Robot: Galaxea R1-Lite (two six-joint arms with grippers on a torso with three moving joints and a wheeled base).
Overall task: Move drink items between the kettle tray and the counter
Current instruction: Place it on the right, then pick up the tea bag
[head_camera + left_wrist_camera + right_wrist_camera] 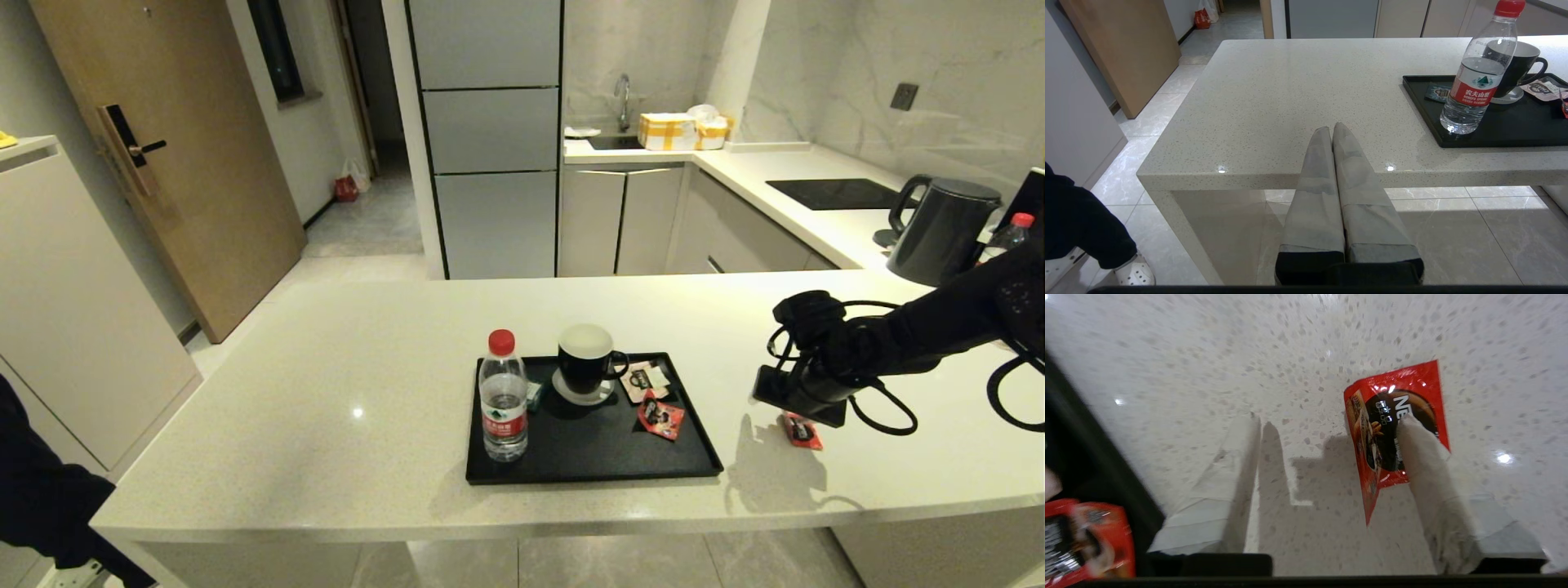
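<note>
One red sachet lies flat on the counter, just outside the kettle tray, with one pad of the right gripper over its face and the other pad on bare stone. The jaws stand apart, holding nothing. Its long axis runs roughly along the fingers. A clean step probably means lifting straight up without dragging it. The left gripper, fingers together, is parked off the counter's near edge.
</note>
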